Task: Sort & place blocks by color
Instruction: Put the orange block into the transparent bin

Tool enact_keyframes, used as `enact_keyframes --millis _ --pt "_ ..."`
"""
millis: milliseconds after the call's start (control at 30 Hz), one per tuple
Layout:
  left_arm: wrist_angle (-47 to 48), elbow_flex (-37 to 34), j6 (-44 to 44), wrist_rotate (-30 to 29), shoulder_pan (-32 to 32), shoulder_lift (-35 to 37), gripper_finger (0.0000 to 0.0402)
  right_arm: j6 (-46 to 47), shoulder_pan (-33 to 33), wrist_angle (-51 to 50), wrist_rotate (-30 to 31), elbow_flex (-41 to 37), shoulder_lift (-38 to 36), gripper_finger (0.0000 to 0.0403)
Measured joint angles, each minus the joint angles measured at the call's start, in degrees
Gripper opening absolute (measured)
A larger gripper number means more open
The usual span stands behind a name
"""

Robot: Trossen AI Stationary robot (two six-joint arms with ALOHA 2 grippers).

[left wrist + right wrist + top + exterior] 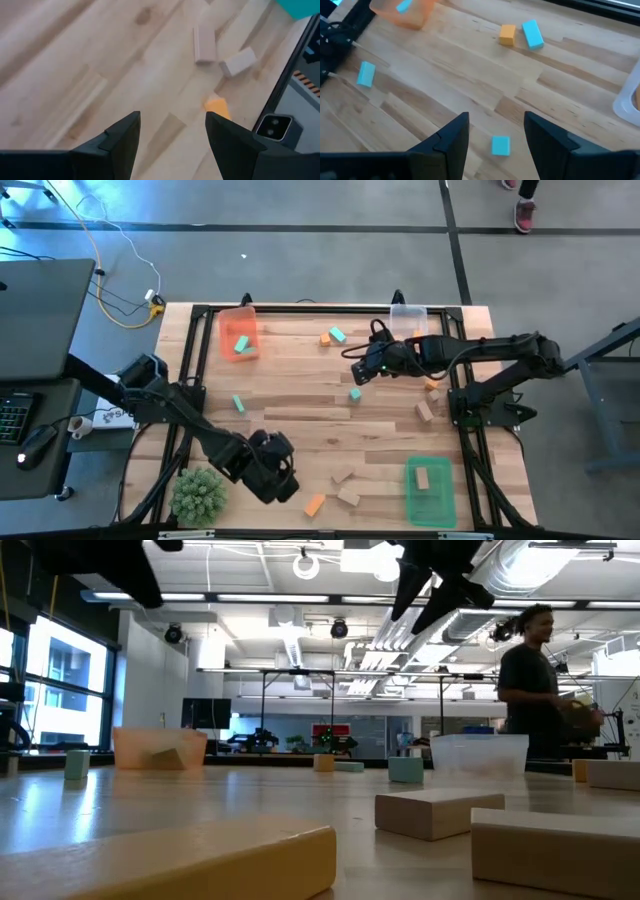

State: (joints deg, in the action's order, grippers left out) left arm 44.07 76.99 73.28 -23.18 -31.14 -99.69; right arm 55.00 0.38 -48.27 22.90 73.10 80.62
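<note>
Small blocks lie scattered flat on the wooden table. My left gripper (284, 474) is open and empty above the near middle; its wrist view (172, 117) shows an orange block (217, 106) and two tan blocks (204, 44) ahead. My right gripper (359, 372) is open and empty above the far middle, over a teal block (500, 145). An orange block (507, 35) and a teal block (532, 34) lie side by side farther off. Another teal block (239, 404) lies left of centre.
An orange tray (240, 335) at the far left holds a teal block. A clear tray (408, 320) stands at the far right. A green tray (430, 492) at the near right holds a tan block. A spiky plant (197, 495) sits at the near left. A person (530, 685) stands behind the table.
</note>
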Motion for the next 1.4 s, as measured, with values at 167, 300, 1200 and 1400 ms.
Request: enact_keyframes --millis 167,300,1200,1400 --pt "-3.0 0.0 1.1 2.8 -0.6 -2.0 0.0211 0.0 0.0 -0.8 -0.6 0.0 1.0 0.0177" --pt "-3.6 2.3 -1.1 4.8 -0.4 -2.4 0.0211 0.0 0.0 -0.9 -2.0 0.0 1.7 0.0177" --pt "-1.2 15.5 -3.6 -5.7 1.3 -8.4 0.0211 -4.1 0.4 -3.4 -3.2 0.0 2.2 0.0177" --pt "-2.1 15.5 0.2 -6.2 0.6 -11.3 0.0211 -4.2 0.4 -3.4 -2.3 0.0 2.2 0.0177"
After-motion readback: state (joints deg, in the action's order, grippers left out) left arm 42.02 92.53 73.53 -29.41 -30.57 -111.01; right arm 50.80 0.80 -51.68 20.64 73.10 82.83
